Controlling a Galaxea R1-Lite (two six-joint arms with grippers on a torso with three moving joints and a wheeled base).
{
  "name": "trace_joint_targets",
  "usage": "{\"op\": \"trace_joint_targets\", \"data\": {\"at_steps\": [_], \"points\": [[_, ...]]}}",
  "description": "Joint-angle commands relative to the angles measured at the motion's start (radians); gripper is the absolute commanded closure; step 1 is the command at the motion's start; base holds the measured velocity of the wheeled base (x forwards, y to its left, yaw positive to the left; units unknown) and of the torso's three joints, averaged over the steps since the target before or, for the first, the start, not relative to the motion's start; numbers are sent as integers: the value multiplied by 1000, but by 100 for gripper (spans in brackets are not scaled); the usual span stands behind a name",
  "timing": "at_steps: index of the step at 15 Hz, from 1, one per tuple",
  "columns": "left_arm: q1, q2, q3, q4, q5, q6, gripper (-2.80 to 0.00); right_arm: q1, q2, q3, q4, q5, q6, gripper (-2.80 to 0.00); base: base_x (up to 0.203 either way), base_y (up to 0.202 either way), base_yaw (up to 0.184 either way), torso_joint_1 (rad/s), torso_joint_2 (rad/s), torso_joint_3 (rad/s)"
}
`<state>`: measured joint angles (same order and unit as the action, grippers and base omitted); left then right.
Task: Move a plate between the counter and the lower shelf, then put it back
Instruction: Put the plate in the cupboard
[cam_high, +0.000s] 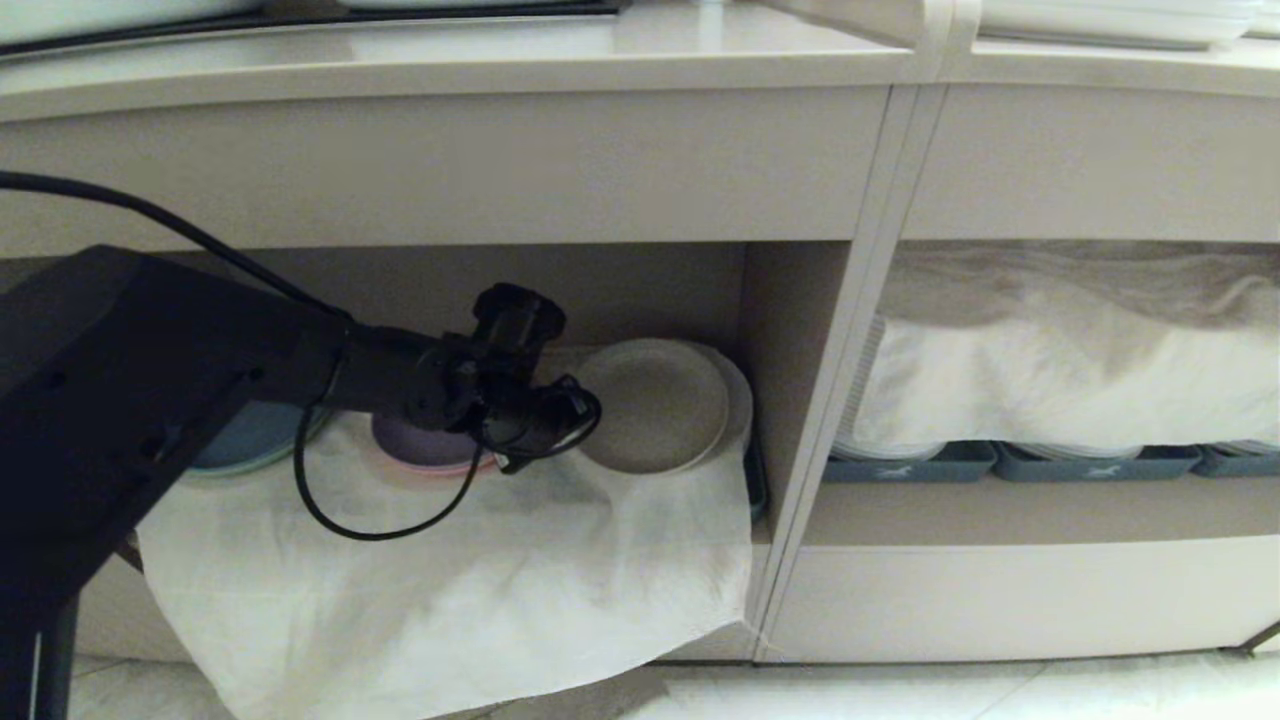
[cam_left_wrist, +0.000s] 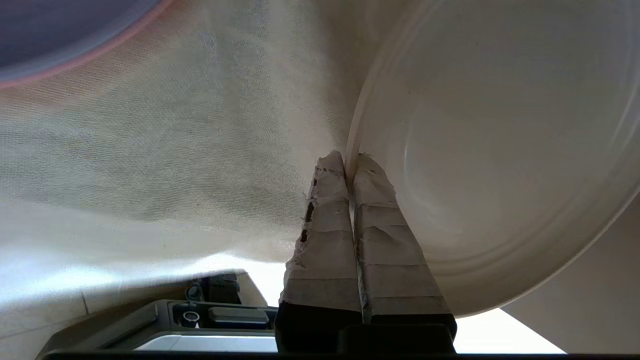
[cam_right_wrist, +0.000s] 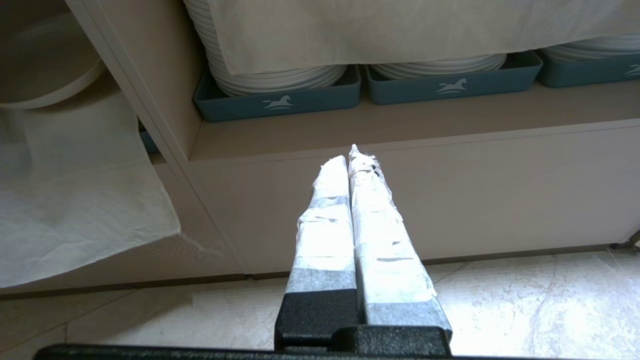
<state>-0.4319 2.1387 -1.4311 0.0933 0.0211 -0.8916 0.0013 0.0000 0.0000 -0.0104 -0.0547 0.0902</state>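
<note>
The cream-beige plate (cam_high: 655, 405) is inside the lower shelf (cam_high: 650, 290), over the crinkled white cloth (cam_high: 450, 570) and in front of a whiter plate (cam_high: 742, 400). My left gripper (cam_left_wrist: 348, 160) reaches into the bay from the left and is shut on the plate's (cam_left_wrist: 500, 150) near rim, one taped finger on each side of it. In the head view the wrist (cam_high: 520, 400) hides the fingers. The counter (cam_high: 450, 60) runs above the bay. My right gripper (cam_right_wrist: 350, 155) hangs shut and empty low in front of the cabinet base, outside the head view.
A purple plate (cam_high: 420, 445) and a blue plate (cam_high: 250, 440) lie on the cloth to the left, partly under my arm. A slanted divider (cam_high: 850, 400) separates the right bay, where cloth-covered white plate stacks (cam_right_wrist: 280, 75) sit in blue-grey trays (cam_high: 1090, 462). Pale floor tiles (cam_right_wrist: 525, 300) lie below.
</note>
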Motion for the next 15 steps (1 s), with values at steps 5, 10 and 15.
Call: {"op": "trace_joint_targets", "data": {"at_steps": [5, 10, 15], "points": [[-1, 9, -2, 0, -1, -6, 0, 0, 0, 0, 0, -1, 0, 0, 0, 0, 0, 0, 0, 0], [-2, 15, -5, 0, -1, -6, 0, 0, 0, 0, 0, -1, 0, 0, 0, 0, 0, 0, 0, 0], [-2, 19, -20, 0, -3, -6, 0, 0, 0, 0, 0, -1, 0, 0, 0, 0, 0, 0, 0, 0]]}}
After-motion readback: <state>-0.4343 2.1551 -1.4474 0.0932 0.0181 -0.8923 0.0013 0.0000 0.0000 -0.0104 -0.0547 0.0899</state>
